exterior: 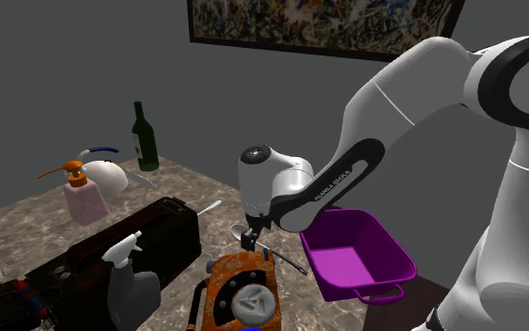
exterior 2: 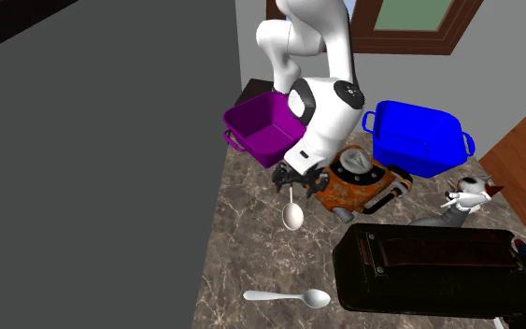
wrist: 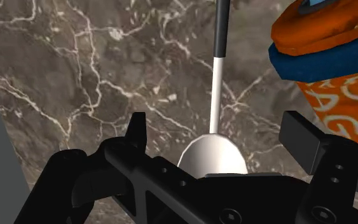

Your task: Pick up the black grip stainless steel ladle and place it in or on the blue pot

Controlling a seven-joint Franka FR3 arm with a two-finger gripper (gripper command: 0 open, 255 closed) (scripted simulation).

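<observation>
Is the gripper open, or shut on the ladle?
Open. In the wrist view the gripper's fingers stand wide apart, with the ladle's bowl between them, untouched.

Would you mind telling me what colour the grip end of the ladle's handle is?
Black, with a pale shaft; the ladle shows best in the wrist view.

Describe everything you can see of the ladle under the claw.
The ladle has a pale, smooth rounded bowl, a thin silvery stem and a black grip at the far end. It appears to lie flat on the brown marbled counter, close beside an orange and blue object without visibly touching it. The open claw hangs over it, with one finger on either side of the spot where stem meets bowl, neither touching the ladle.
</observation>
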